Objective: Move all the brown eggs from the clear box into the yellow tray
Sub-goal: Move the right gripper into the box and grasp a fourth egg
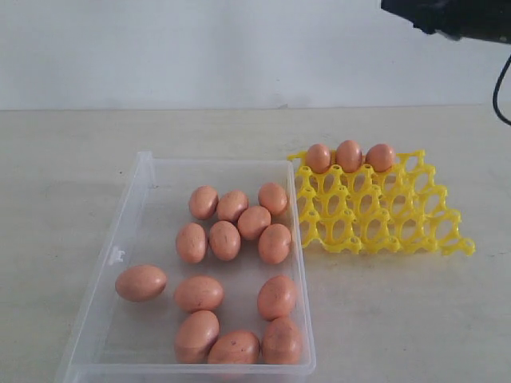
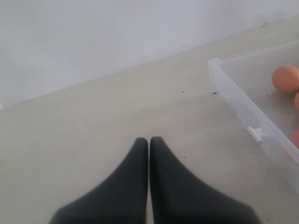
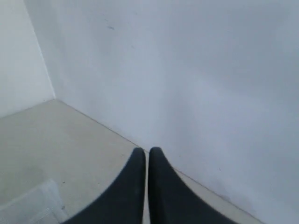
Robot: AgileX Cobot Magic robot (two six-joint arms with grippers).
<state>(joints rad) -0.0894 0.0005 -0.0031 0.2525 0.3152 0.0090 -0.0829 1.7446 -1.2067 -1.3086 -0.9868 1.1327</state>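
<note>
- Box (image 1: 144, 171), at the bench's near edge: thirteen eggs (image 1: 224, 240) inside.
- Tray (image 1: 383, 215), just beside the box's far right corner: three eggs in its far row.
- Left claw (image 2: 149, 140) and right claw (image 3: 148, 150): clenched, empty; right apparently raised clear.
- Step: between transfers. Next move: open, descend on one egg, grip gently.
- No legible markings.
</note>
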